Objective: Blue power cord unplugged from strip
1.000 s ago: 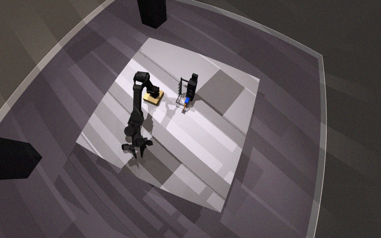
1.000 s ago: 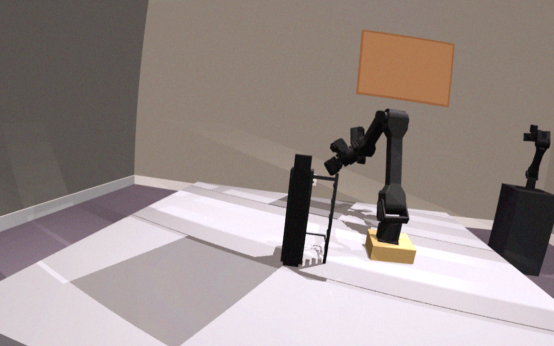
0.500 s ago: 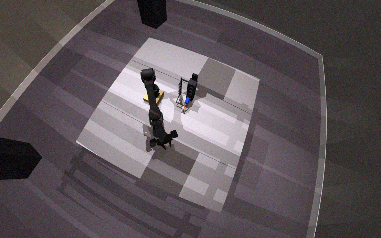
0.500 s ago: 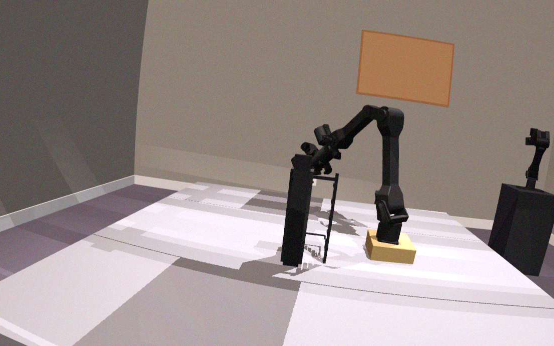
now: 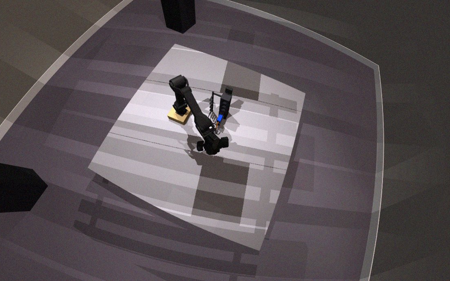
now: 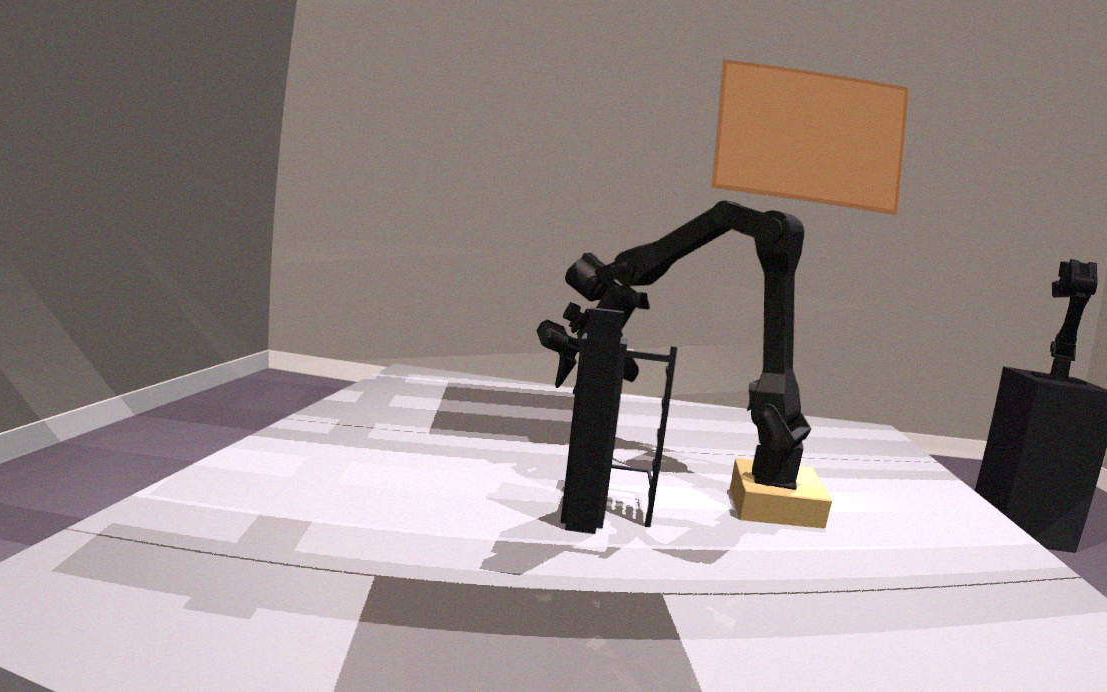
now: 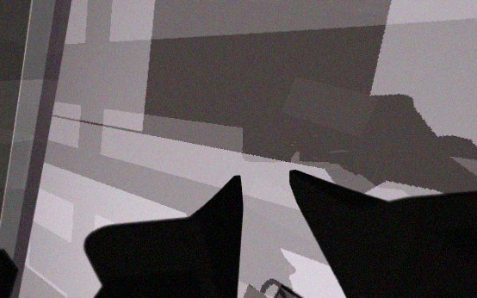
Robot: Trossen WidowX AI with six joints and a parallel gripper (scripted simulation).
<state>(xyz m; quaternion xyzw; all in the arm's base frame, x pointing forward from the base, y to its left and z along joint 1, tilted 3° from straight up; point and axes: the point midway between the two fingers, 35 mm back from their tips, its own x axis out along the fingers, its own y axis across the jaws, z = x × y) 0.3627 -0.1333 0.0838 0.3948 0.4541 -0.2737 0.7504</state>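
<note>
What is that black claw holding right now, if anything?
Nothing. The gripper has only the tabletop and a bit of something dark on it showing between its narrowed fingers; the blue plug sits apart from it.
</note>
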